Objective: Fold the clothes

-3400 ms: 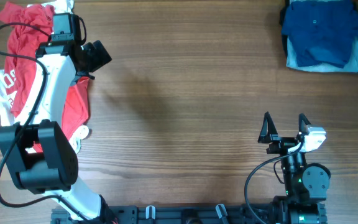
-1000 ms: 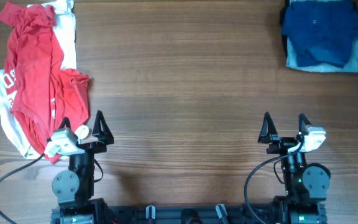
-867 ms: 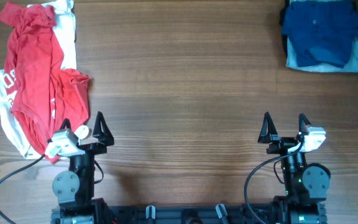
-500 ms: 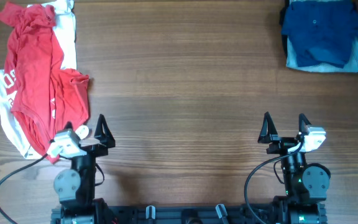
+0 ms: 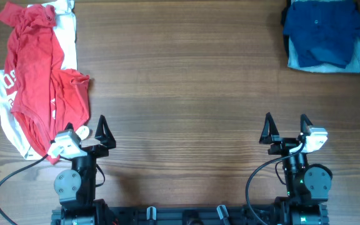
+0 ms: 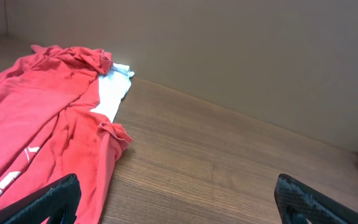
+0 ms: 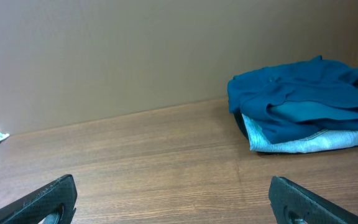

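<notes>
Your wooden worktop carries a heap of clothing at each far corner. Both claws stand spread wide at the near edge, holding nothing. The left claw is beside the red shirt. The right claw is well apart from the dark blue shirt, which lies crumpled on light jeans at far right. Seconds ago your left arm reached over the red shirt; now it is tucked back. The right arm is unmoved.

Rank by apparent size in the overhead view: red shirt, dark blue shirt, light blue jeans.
1. red shirt, spread out.
2. dark blue shirt, bunched.
3. light blue jeans, mostly hidden beneath it.
</notes>
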